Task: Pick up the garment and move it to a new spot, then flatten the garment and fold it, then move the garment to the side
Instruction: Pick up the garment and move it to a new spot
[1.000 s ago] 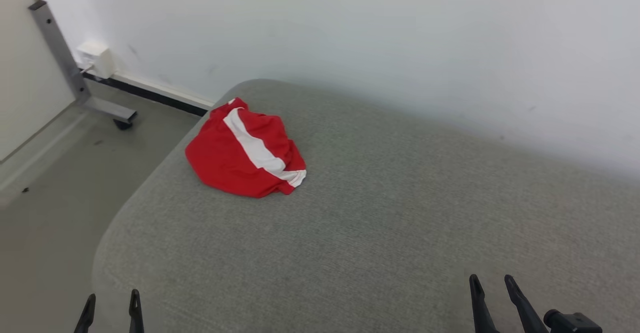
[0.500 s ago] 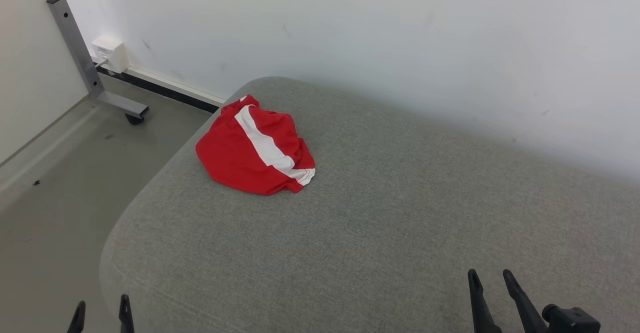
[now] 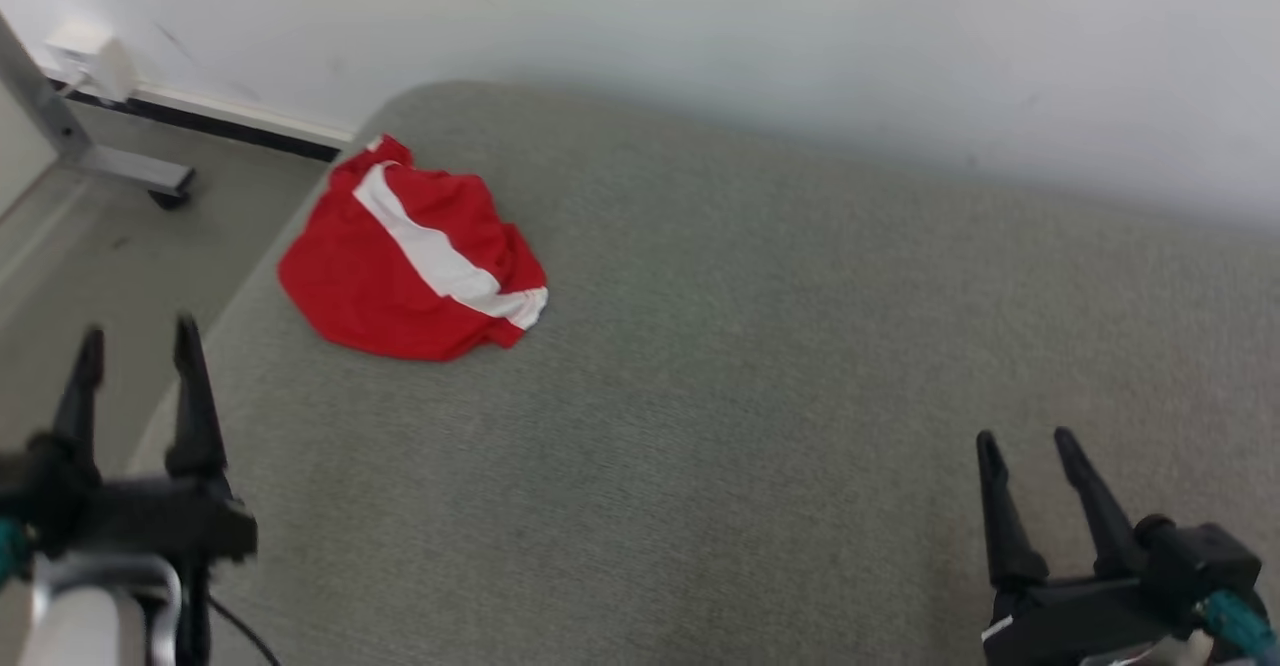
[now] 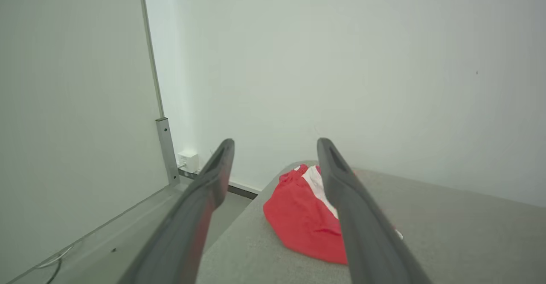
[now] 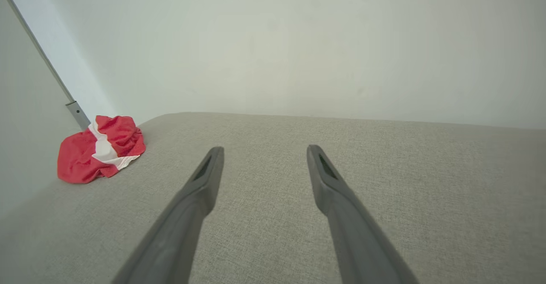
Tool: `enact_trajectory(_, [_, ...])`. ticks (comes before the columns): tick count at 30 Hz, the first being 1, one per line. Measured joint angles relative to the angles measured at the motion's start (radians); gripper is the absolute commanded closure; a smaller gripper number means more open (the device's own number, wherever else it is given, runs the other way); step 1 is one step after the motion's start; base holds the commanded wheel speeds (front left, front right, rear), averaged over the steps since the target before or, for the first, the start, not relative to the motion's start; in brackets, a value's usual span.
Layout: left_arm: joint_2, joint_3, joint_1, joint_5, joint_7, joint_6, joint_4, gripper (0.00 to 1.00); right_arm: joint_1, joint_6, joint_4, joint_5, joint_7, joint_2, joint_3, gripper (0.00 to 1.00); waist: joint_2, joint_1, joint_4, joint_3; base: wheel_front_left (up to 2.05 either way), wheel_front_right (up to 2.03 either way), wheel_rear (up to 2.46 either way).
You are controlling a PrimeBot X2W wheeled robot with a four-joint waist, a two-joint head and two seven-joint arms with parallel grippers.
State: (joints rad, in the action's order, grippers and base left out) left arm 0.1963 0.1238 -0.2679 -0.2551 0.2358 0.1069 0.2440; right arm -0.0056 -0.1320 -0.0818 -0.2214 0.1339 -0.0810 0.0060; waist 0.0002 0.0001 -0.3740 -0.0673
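The left gripper has risen; the crumpled garment lies ahead, right of it, well apart; both it and the right gripper gape empty; likely light, limp cloth, so pinch a raised fold.

Even, soft indoor light; the head view is smeared with blur, the wrist views sharper.

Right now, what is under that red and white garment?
The red garment lies crumpled on the grey fabric cushion, near its far left corner. Whether anything sits beneath its folds cannot be seen; the cloth covers that patch.
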Motion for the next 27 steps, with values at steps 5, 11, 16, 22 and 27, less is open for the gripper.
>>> enact_trajectory(5, [0.043,0.015,-0.177,-0.035,-0.014,0.006,0.051,0.0,-0.046,0.0,0.045,0.012,-0.008,-0.02,-0.027,0.0,0.0001,0.0,0.06,-0.086,0.0,0.0,0.0])
enact_trajectory(11, [0.091,0.036,-0.364,-0.058,-0.022,-0.001,0.132,0.0,-0.089,0.0,0.103,0.028,-0.011,-0.04,-0.072,0.0,0.0001,0.0002,0.135,-0.195,0.0,0.0,0.0])
enact_trajectory(16, [0.133,0.006,-0.467,-0.047,-0.037,0.007,0.231,0.0,-0.108,0.0,0.128,0.032,-0.019,-0.051,-0.09,0.0,0.0001,0.0002,0.194,-0.275,0.0,0.0,0.0])
enact_trajectory(22, [0.165,-0.016,-0.565,-0.058,-0.084,0.01,0.373,0.0,-0.119,0.0,0.151,0.039,-0.034,-0.073,-0.104,0.0,0.0001,0.0002,0.252,-0.351,0.0,0.0,0.0])
enact_trajectory(27, [0.186,-0.033,-0.609,-0.072,-0.14,0.016,0.503,0.0,-0.124,0.0,0.175,0.04,-0.046,-0.08,-0.119,0.0,0.0001,0.0001,0.285,-0.395,0.0,0.0,0.0])
